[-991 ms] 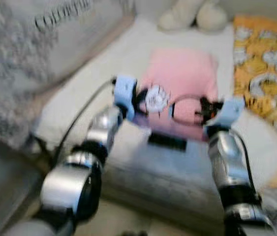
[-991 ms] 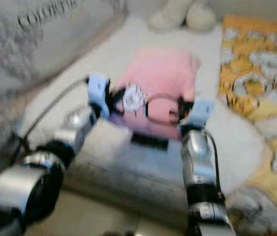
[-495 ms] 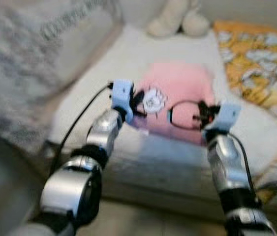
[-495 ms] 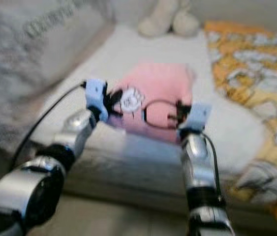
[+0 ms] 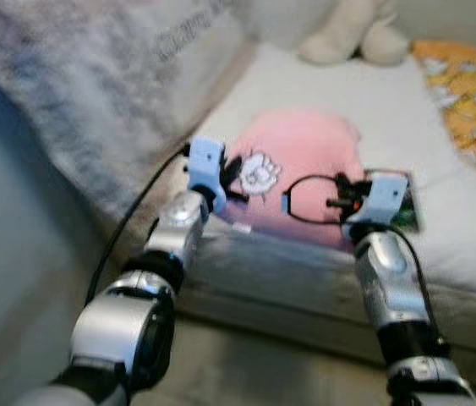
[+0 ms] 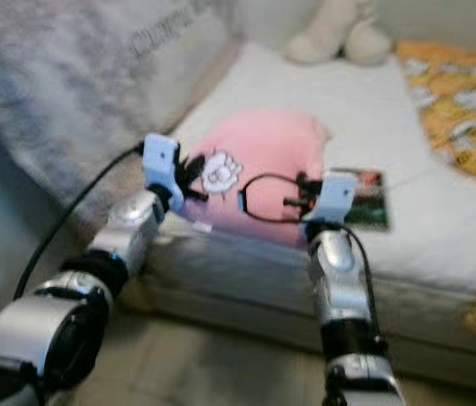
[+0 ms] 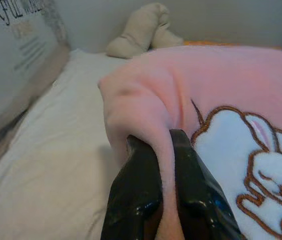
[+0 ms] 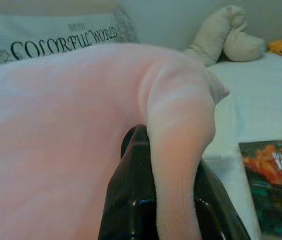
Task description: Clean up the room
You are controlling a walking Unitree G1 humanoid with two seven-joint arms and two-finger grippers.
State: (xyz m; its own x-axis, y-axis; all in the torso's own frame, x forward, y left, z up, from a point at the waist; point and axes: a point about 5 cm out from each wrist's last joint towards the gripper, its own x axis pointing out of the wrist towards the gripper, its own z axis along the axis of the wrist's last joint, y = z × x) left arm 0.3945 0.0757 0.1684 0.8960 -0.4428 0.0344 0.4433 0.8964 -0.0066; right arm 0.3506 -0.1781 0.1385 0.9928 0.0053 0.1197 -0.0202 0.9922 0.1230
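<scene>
A pink fleece pillow (image 5: 305, 173) with a white cartoon patch (image 5: 259, 173) is stretched above the near edge of a white bed (image 5: 373, 93). My left gripper (image 5: 236, 179) is shut on its left corner, and the pink fabric (image 7: 168, 165) is pinched between the black fingers (image 7: 135, 200). On the right corner my right gripper (image 5: 339, 193) is shut, with a fold of the pillow (image 8: 178, 150) squeezed between its fingers (image 8: 130, 190).
A dark book or card (image 5: 402, 203) lies on the bed just right of the pillow. A grey printed blanket (image 5: 94, 93) hangs at the left. A beige plush toy (image 5: 352, 38) sits at the bed's far end, an orange patterned quilt (image 5: 470, 93) at right.
The camera has swung, shifting the whole scene. Both grippers stay shut on the pink pillow. The dark book now shows on the bed to the right of the pillow.
</scene>
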